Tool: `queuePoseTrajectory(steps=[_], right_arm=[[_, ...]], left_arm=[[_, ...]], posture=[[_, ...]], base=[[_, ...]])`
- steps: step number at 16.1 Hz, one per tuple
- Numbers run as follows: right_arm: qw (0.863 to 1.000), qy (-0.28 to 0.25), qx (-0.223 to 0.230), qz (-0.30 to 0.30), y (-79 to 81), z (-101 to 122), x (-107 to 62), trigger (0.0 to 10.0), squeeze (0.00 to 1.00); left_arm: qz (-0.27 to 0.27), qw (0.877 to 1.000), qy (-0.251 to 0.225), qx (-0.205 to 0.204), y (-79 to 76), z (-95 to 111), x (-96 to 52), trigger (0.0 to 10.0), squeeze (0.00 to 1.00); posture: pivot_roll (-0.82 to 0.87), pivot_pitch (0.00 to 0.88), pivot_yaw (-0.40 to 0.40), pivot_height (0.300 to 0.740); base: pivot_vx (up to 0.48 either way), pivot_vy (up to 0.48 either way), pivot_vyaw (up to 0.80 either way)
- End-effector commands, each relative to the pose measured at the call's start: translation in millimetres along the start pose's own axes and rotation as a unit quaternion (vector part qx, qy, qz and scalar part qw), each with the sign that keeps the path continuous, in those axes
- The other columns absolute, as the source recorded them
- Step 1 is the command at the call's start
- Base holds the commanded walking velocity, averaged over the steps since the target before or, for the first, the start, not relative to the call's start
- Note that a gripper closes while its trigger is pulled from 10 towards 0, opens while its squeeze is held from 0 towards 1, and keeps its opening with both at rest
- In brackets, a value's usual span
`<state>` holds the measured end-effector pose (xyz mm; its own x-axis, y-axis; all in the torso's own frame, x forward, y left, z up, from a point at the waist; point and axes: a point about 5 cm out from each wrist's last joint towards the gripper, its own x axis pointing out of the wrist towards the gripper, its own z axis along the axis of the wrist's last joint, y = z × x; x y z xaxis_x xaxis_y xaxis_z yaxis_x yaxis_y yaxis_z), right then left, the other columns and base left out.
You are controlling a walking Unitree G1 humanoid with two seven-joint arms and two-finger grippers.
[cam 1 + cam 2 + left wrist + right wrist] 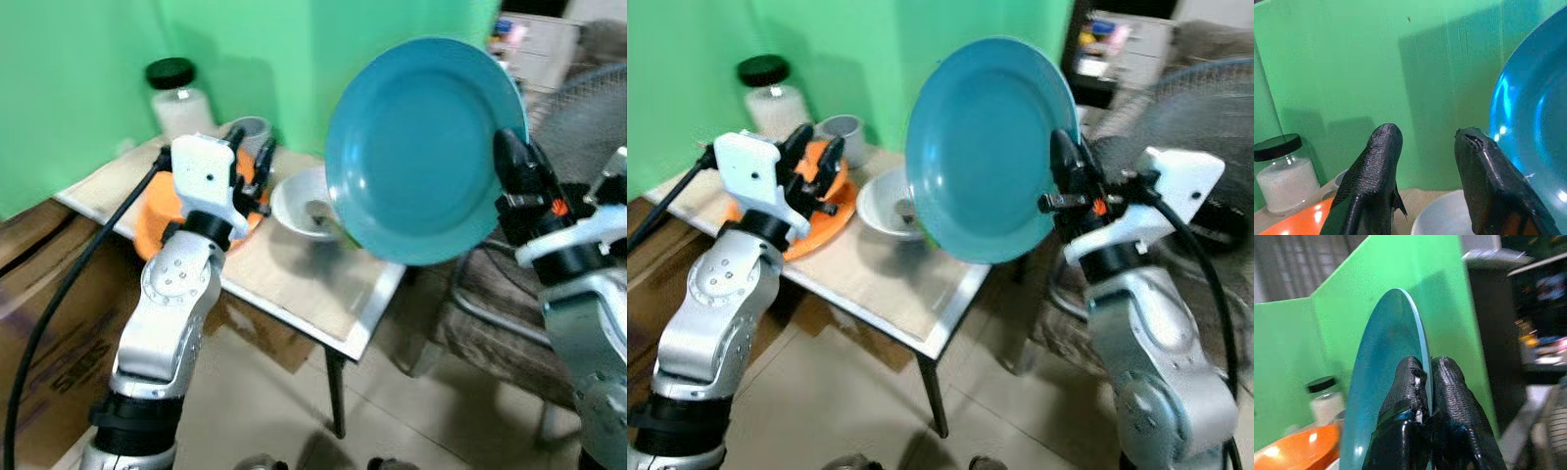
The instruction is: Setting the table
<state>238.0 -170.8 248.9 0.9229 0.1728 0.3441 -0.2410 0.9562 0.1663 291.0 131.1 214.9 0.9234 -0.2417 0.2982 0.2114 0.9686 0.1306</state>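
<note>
Blue plate [421, 147] upright above white bowl [299, 201]; orange plate [818, 220] beside.

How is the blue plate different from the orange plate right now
The blue plate is held up in the air, tilted nearly on edge, while the orange plate lies flat on the table. The right gripper pinches the blue plate's rim; the left gripper hovers open above the orange plate without gripping it. The blue plate's whole face shows, whereas the orange plate is partly hidden behind the left arm. Both are round plates.
</note>
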Motion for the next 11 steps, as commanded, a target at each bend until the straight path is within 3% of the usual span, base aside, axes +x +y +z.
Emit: queuePoseTrajectory(steps=[1, 2, 3, 6, 11], right_arm=[[1.000, -0.016, -0.016, 0.011, 4.6, 4.2, 4.4, 10.0, 0.00], [0.999, -0.009, -0.049, 0.011, 4.4, 2.2, 8.0, 10.0, 0.00], [0.999, -0.012, -0.045, -0.013, 1.5, 1.0, 11.6, 10.0, 0.00], [0.998, -0.009, -0.059, 0.006, 8.6, -4.4, 12.2, 10.0, 0.00], [0.999, -0.032, -0.003, -0.011, 10.2, 0.0, 12.5, 10.0, 0.00]], left_arm=[[0.003, 1.000, 0.012, 0.016, 4.4, -1.1, -2.7, 10.0, 0.00], [-0.035, 0.999, 0.016, 0.036, 4.9, 0.8, -6.5, 10.0, 0.00], [-0.054, 0.996, 0.014, 0.064, 8.3, 3.1, -9.6, 10.0, 0.00], [-0.012, 0.998, 0.014, 0.063, 14.8, 2.9, -5.8, 10.0, 0.00], [-0.046, 0.997, 0.004, 0.064, 8.8, 10.7, -0.4, 10.0, 0.00]], posture=[[0.01, 0.000, 0.069, 0.740], [0.04, 0.000, 0.043, 0.740], [0.05, 0.000, 0.020, 0.740], [0.05, 0.000, 0.011, 0.740], [0.04, 0.000, 0.039, 0.740]], base=[[0.000, 0.000, -0.80], [0.000, 0.000, -0.80], [0.000, 0.000, -0.80], [0.000, 0.000, -0.80], [0.000, 0.000, -0.80]])
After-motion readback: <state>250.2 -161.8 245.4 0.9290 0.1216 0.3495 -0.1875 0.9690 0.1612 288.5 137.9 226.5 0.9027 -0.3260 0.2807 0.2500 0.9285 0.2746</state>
